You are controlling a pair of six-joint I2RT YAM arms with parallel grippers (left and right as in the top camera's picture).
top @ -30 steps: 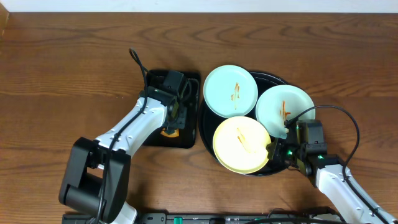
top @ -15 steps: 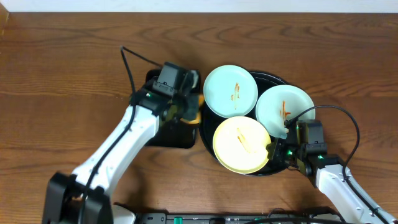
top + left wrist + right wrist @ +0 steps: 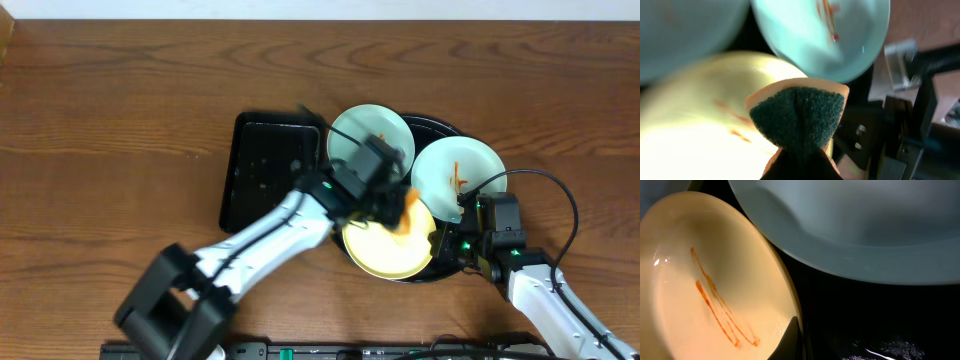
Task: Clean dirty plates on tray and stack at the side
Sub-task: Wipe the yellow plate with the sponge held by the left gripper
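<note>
The round black tray (image 3: pixel 438 127) holds three plates. The yellow plate (image 3: pixel 380 250) lies at the front, with orange smears clear in the right wrist view (image 3: pixel 705 280). One blue-green plate (image 3: pixel 355 138) sits at the back left, another (image 3: pixel 460 168) at the right, both smeared. My left gripper (image 3: pixel 400 214) is shut on a sponge (image 3: pixel 799 116), orange with a dark green scouring face, held over the yellow plate's (image 3: pixel 695 115) right part. My right gripper (image 3: pixel 446 243) is shut on the yellow plate's right rim, one finger (image 3: pixel 792 337) lying inside the rim.
A smaller rectangular black tray (image 3: pixel 265 170) lies left of the round tray, with nothing on it. The left arm crosses from the front left to the plates. The right arm's cable loops at the right of the round tray (image 3: pixel 560 195).
My left gripper has lifted the sponge off the rectangular tray and carried it right, over the yellow plate. The right arm and the plates have not moved.
</note>
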